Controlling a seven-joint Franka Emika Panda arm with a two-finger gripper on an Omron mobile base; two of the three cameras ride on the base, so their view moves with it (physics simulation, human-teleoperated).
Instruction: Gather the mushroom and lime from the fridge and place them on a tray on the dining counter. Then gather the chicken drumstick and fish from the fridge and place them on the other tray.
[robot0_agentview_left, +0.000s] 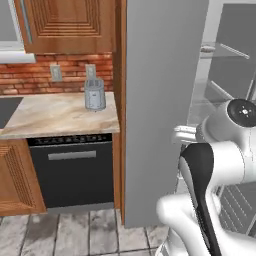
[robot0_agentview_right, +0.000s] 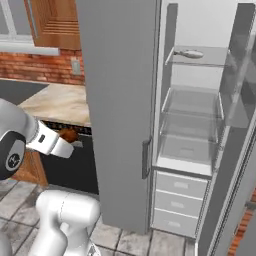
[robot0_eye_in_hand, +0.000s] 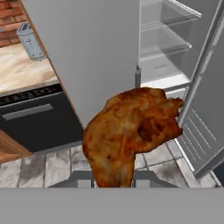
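Open stands the fridge (robot0_agentview_right: 200, 125), fish (robot0_agentview_right: 186, 53) on its top shelf; jaws grip the chicken drumstick (robot0_eye_in_hand: 131, 133).

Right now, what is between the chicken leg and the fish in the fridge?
In the right base view, the fridge's closed grey door stands between the chicken drumstick, held in the gripper, and the fish on the top shelf.

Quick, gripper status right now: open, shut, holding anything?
Gripper: shut on the chicken drumstick, held clear of the open fridge.
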